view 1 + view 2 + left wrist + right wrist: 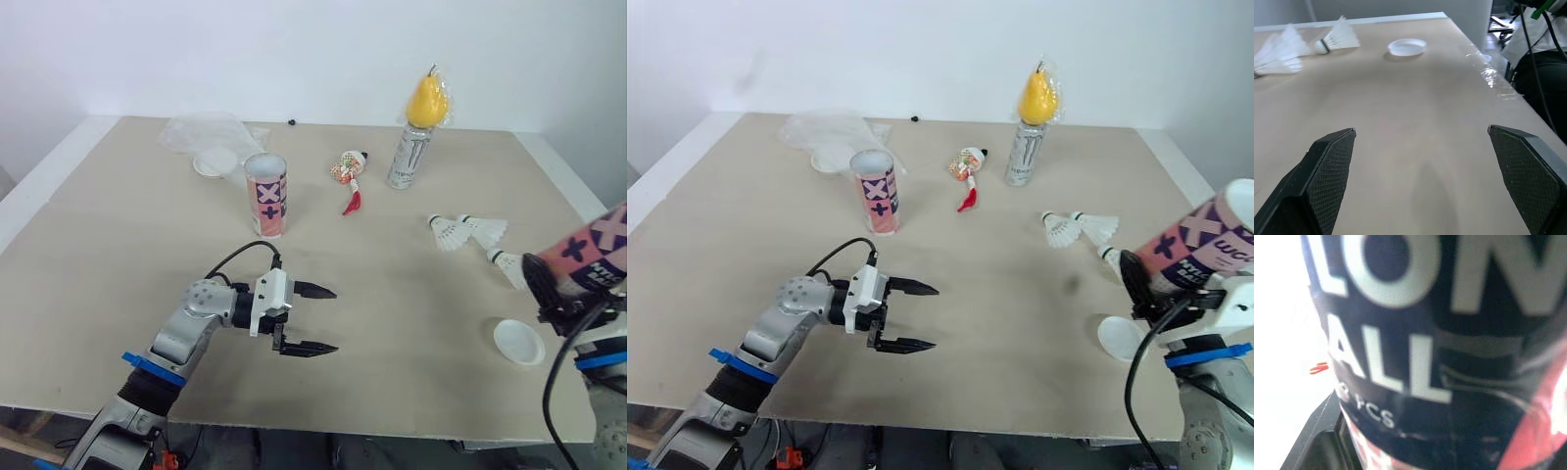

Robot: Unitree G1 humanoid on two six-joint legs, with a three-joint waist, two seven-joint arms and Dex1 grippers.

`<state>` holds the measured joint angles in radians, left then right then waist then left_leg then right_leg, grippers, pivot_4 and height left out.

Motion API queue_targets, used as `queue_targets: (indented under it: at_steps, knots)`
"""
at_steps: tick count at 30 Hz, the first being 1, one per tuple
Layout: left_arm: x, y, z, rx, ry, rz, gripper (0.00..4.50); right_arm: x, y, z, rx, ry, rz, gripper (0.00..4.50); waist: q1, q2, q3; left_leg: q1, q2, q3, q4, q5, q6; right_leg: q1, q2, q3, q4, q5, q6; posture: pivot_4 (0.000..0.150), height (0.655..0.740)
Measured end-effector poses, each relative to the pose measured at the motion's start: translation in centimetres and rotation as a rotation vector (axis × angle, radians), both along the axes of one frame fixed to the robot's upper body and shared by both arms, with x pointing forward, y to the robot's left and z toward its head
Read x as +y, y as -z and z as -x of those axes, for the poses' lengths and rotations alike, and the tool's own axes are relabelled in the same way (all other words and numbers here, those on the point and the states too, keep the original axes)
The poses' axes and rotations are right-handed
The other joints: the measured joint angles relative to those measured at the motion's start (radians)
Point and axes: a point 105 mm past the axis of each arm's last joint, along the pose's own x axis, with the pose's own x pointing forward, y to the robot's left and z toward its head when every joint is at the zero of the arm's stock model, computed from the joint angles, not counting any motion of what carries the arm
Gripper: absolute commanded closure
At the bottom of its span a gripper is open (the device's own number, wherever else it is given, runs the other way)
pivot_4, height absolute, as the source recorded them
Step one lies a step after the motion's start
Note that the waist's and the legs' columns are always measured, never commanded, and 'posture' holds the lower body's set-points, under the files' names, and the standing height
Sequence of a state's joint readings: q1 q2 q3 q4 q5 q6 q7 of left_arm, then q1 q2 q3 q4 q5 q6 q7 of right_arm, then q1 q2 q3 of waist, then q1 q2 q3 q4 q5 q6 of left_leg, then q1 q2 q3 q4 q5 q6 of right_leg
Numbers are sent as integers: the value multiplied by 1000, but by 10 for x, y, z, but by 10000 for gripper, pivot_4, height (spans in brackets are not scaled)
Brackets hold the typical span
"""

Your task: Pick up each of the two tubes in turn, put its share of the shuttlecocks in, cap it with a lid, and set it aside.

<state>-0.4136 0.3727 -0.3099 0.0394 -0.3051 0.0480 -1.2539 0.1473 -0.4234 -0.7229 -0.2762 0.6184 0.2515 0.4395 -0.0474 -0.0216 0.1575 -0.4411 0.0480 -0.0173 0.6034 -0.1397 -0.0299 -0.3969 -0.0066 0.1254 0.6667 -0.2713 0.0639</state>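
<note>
Tube [1210, 240] is tilting, clamped in the right end effector [1161, 279] near the shuttlecocks [1073, 227], seemingly for loading; the left end effector [934, 316] is gaping empty.

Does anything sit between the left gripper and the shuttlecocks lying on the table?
Nothing visible does. Bare table lies between the open left gripper and the shuttlecocks. The lid sits nearer the front edge, off that line, and the right gripper holds its tube at the table's right edge.
</note>
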Motion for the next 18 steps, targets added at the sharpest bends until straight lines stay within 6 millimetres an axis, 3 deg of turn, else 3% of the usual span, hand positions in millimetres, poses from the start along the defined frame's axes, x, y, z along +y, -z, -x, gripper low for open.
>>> queue_targets:
  at_steps: [2,4,7,10,18]
  knots:
    - [0,0,-1,1,-7,1,0,-26,16,5,56,88,-35,12212,0,0,0,0,0,1,0,0,0,0,-1,1,0,0,0,1500,7400]
    - [0,0,-1,1,-9,2,0,-31,22,7,74,108,-44,12212,0,0,0,0,0,2,0,0,1,0,-1,2,0,0,1,1500,7400]
    - [-3,-3,-3,6,-29,35,0,-54,49,9,162,163,-68,12212,0,1,0,1,-1,4,0,0,1,0,-1,4,0,0,1,1500,7400]
    - [-5,-8,-3,-1,-40,65,0,-63,66,5,210,165,-79,12212,-2,3,-1,2,0,5,0,0,1,0,-1,5,0,0,1,1500,7400]
    - [-4,-8,-3,-1,-66,77,0,-69,66,-15,210,143,-65,12212,-2,5,-1,2,-1,6,0,0,1,0,0,6,0,0,2,1500,7400]
